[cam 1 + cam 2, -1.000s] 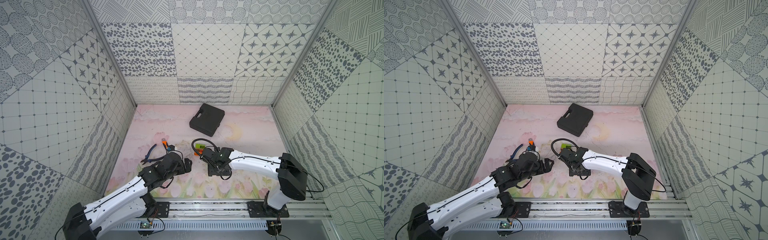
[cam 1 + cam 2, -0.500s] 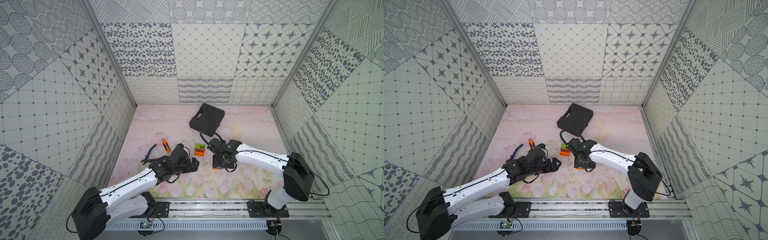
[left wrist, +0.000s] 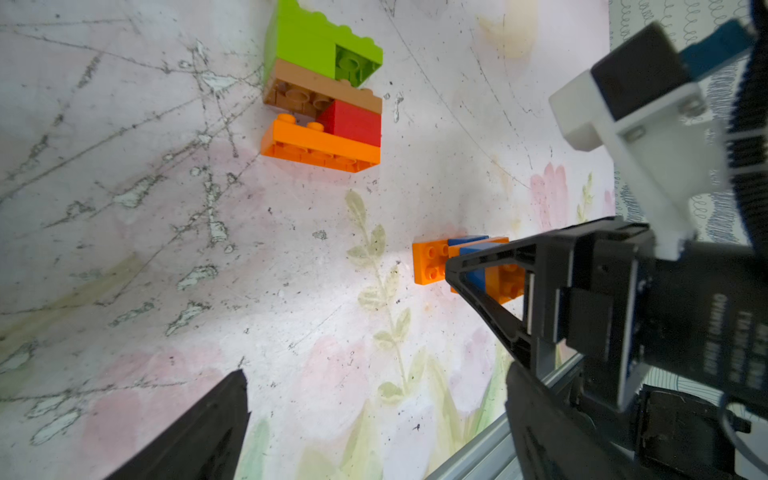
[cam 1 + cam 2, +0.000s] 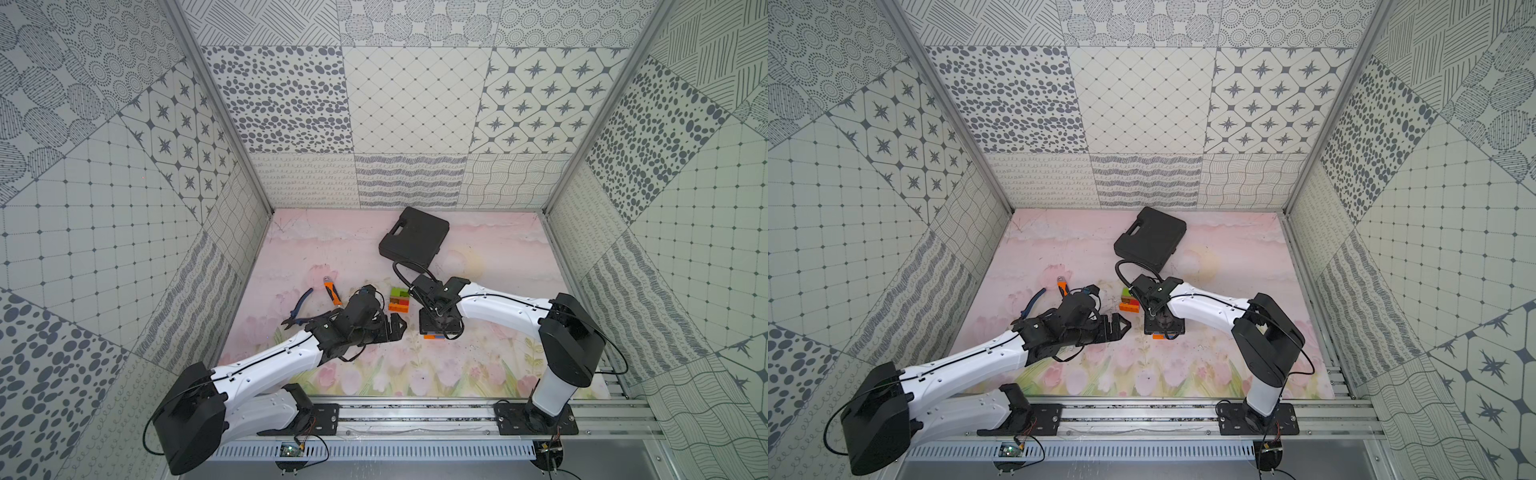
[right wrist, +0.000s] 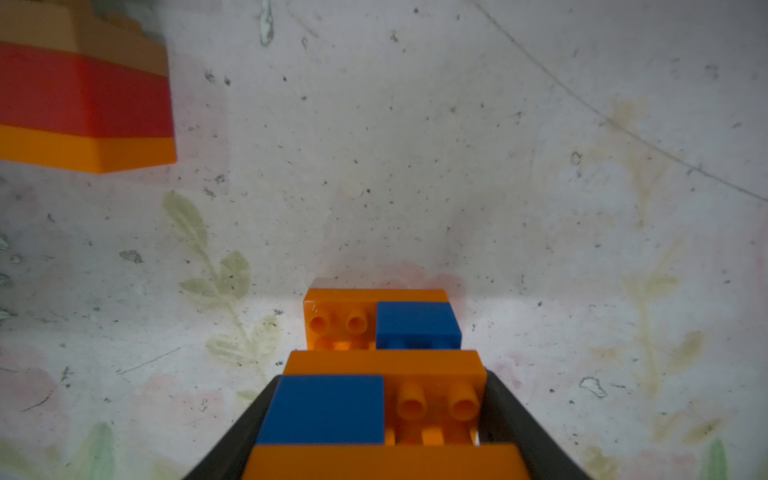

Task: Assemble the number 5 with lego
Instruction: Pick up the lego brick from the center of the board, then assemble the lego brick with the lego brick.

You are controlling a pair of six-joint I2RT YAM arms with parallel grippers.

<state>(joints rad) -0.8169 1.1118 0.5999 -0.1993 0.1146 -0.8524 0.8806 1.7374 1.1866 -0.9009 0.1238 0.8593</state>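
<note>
Left gripper (image 4: 400, 328) slid closer to the green-topped stack (image 3: 322, 104), wide open; right gripper (image 5: 380, 415) is clamped on the orange-blue lego (image 5: 417, 324). I'd square it up before pressing.

Lego: 2 stacks, green-topped stack (image 3: 322, 99) and orange-blue stack (image 5: 382, 374). Per colour: orange bricks (image 3: 320, 151) 4, blue bricks (image 5: 324, 409) 2, red brick (image 3: 353, 122) 1, brown brick (image 3: 299, 93) 1, green bricks (image 3: 303, 41) likely 2, seam unclear. Pliers (image 4: 332, 291) 1, black case (image 4: 415, 237) 1, arms (image 4: 270, 365) 2.

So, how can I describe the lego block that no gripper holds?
Find the black case at the mat's far end. Nearer lies a lego block. Unlike the orange-and-blue piece in the right gripper, it shows green, brown and red.
</note>
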